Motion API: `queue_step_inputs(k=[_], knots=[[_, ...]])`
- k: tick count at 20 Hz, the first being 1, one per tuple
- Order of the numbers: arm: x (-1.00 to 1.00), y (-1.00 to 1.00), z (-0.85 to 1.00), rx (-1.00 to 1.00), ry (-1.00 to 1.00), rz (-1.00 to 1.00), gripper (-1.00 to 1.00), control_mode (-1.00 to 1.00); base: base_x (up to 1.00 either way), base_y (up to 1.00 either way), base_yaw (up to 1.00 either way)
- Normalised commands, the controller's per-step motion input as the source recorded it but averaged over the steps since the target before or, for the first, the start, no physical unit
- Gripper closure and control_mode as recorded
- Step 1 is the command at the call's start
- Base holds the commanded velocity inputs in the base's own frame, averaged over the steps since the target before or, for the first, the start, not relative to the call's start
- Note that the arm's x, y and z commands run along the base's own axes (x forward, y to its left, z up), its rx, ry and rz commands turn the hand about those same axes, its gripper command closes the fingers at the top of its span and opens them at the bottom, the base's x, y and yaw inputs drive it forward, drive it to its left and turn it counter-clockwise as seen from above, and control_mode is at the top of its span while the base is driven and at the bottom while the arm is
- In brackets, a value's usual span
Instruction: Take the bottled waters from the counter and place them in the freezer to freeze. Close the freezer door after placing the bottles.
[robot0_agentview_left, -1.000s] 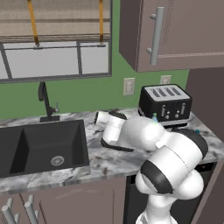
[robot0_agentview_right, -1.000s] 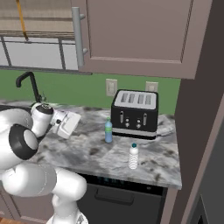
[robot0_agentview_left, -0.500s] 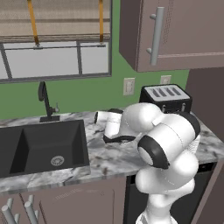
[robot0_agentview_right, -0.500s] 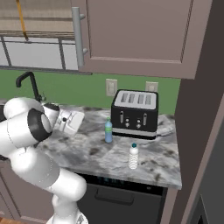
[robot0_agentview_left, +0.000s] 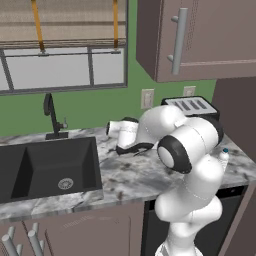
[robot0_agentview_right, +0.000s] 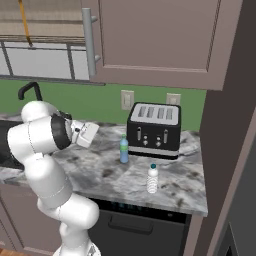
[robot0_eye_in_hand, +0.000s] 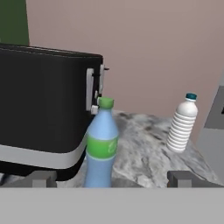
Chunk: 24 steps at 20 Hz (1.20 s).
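Two bottled waters stand on the marbled counter (robot0_agentview_right: 100, 172) in front of a black toaster (robot0_agentview_right: 153, 131). The blue-tinted bottle (robot0_eye_in_hand: 101, 146) has a green label and green cap and stands upright just ahead of my gripper (robot0_eye_in_hand: 111, 179), between its two fingertips (robot0_eye_in_hand: 43, 178) but not touched. It also shows as the blue bottle (robot0_agentview_right: 123, 149) a short way right of my gripper (robot0_agentview_right: 92, 132). The whitish bottle (robot0_eye_in_hand: 183, 123) (robot0_agentview_right: 152, 178) stands further off, nearer the counter's front edge. My gripper is open and holds nothing. The fridge-freezer's grey door front is partly in view at the right edge.
The black sink (robot0_agentview_left: 47, 170) with its faucet (robot0_agentview_left: 50, 117) lies to the left of the arm. Wall cabinets (robot0_agentview_right: 155, 40) hang over the toaster. A tall dark panel (robot0_agentview_right: 235, 125) closes the counter's right end. A dishwasher (robot0_agentview_right: 145, 225) sits below the counter.
The arm's elbow has swung up and over, and the hand has edged right toward the blue bottle. Both bottles stand where they were. The jaws stay open.
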Motion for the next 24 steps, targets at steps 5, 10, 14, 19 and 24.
queue_step_inputs(k=[5, 10, 14, 19, 24], knots=[[0.00, -0.03, -0.10, 0.00, -0.03, 0.00, -1.00, -1.00, 0.00, 0.00, 0.00], [0.00, -0.09, -0.15, 0.00, -0.03, 0.00, -1.00, -1.00, 0.00, 0.00, 0.00], [0.00, -0.07, -0.16, -0.02, -0.03, 0.03, -1.00, -1.00, 0.00, 0.00, 0.00], [-0.07, -0.20, -0.12, -0.01, -0.04, 0.04, -1.00, -1.00, 0.00, 0.00, 0.00], [0.00, -0.28, 0.00, 0.00, -0.07, 0.01, -1.00, -1.00, 0.00, 0.00, 0.00]])
